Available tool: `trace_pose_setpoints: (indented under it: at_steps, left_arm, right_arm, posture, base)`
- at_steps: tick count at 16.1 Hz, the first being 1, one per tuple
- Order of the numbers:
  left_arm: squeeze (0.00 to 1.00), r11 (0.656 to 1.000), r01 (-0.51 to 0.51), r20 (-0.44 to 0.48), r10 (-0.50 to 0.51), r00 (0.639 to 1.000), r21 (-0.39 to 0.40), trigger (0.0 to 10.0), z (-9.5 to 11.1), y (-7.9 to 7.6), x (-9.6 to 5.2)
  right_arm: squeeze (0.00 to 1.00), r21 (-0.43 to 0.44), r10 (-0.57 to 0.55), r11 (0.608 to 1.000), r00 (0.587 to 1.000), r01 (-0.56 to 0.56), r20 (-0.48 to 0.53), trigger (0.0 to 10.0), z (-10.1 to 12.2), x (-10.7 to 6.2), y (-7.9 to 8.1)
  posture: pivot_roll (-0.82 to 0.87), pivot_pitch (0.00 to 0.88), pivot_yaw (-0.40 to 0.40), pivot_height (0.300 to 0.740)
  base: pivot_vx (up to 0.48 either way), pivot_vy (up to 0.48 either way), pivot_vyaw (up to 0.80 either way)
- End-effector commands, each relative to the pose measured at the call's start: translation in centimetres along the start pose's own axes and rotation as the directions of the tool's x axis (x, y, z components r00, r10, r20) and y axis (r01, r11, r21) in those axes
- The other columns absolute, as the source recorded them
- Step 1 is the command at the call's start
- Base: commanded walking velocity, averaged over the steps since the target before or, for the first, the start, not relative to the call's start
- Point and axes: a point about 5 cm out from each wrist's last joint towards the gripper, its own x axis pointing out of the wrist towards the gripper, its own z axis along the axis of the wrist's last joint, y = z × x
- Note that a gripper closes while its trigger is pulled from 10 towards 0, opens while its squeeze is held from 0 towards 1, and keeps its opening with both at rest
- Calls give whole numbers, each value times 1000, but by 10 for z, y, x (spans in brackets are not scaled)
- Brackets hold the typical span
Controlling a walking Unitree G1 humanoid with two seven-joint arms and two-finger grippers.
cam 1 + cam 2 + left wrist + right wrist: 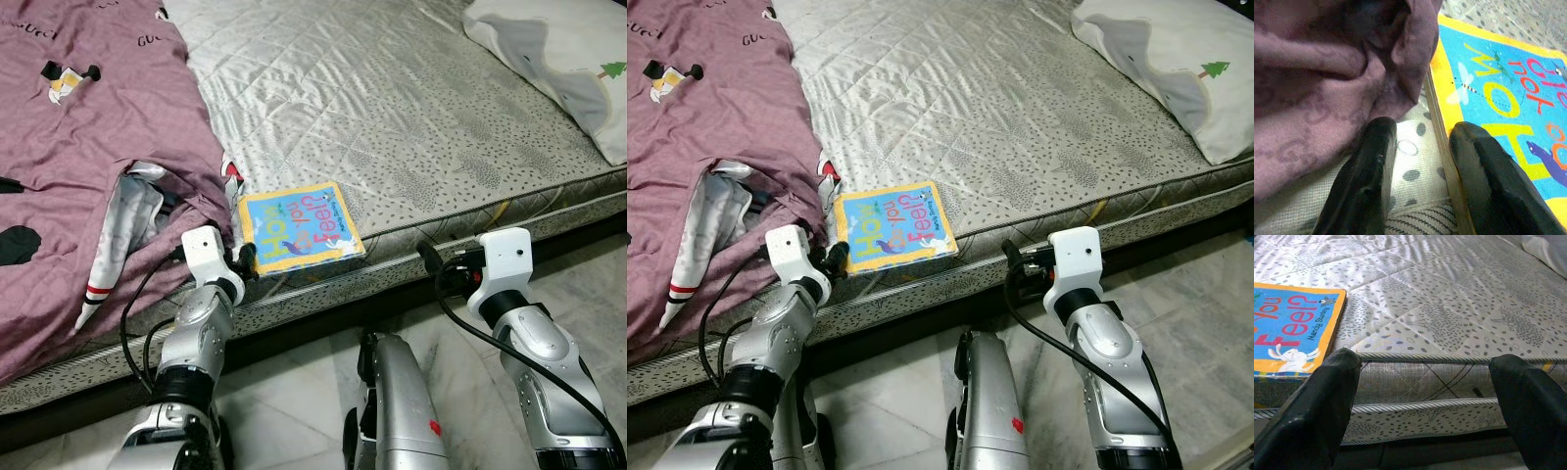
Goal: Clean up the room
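Closest in, the left hand [1420, 171] sits at the near edge of the bed [411, 127], fingers spread, one fingertip [1476, 152] resting on the corner of the book [299, 233] and the other on bare mattress beside it, so it's not pinching anything. The right hand [1425, 396] hangs in front of the mattress side, off to the right of the book, fingers wide apart and holding nothing. The book is a blue one with a yellow border, lying flat right at the bed's near edge. Just left of it, touching or maybe slightly overlapping its corner (hard to say), is a bunched mauve blanket [88, 117] with some white cloth [122, 230] tucked underneath. Farther back at the right corner is a white pillow [563, 59].
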Motion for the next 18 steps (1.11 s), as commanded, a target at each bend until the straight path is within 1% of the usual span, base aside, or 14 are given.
trace_pose_setpoints:
  at_steps: [1,3,4,5,6,7,10,12,13,16,17,18]
  left_arm:
    - [0,1000,-1,-147,2,989,7,10000,-33,3,-6]
    - [0,999,24,-167,-28,986,-25,10000,-35,4,-4]
    - [0,997,58,-179,-66,982,-50,4118,-36,2,-2]
    - [0,997,57,-184,-66,981,-55,1333,-36,3,-2]
    - [0,995,64,-183,-78,980,-81,0,-35,3,0]
    - [0,989,84,-175,-104,979,-121,0,-32,3,2]
    - [0,984,98,-159,-122,980,-151,0,-28,1,6]
    - [0,976,111,-122,-135,983,-186,0,-23,-3,8]
    - [0,972,125,-82,-143,986,-199,0,-17,-6,10]
    - [0,968,142,-44,-155,987,-208,0,-10,-9,12]
    - [0,954,219,79,-207,975,-203,0,13,-25,16]
    - [0,952,231,101,-215,971,-199,0,18,-27,17]
  right_arm:
    - [0,0,-7,1000,1000,7,1,10000,-1,0,0]
    - [0,0,-6,1000,1000,6,4,10000,0,1,0]
    - [0,-1,-7,1000,1000,7,7,10000,1,1,0]
    - [0,-2,-8,1000,1000,8,8,10000,1,1,0]
    - [0,-4,-10,1000,1000,11,10,10000,2,1,-1]
    - [0,-5,-15,1000,1000,15,13,10000,3,1,-2]
    - [0,-9,-17,1000,1000,17,13,10000,4,0,-2]
    - [0,-14,-18,1000,1000,18,15,10000,4,1,-3]
    - [0,-16,-17,1000,1000,17,17,10000,5,1,-2]
    - [0,-16,-17,1000,1000,18,20,10000,5,2,-2]
    - [0,-15,-19,1000,999,20,28,10000,7,5,-2]
    - [0,-15,-19,1000,999,20,31,10000,7,5,-1]
  posture:
    - [-172,203,-65,501]
    - [-178,200,-66,501]
    - [-181,200,-67,501]
    - [-185,199,-67,501]
    - [-190,198,-65,501]
    - [-191,198,-65,501]
    - [-196,196,-64,501]
    - [-200,189,-63,501]
    - [-200,189,-63,501]
    - [-197,184,-64,501]
    - [-190,178,-64,501]
    - [-190,178,-64,501]
  base:
    - [0,0,0]
    - [0,0,0]
    - [0,0,0]
    - [0,0,0]
    - [0,0,0]
    - [0,0,0]
    - [0,0,0]
    - [0,0,0]
    - [0,0,0]
    - [0,0,0]
    - [0,0,0]
    - [0,0,0]
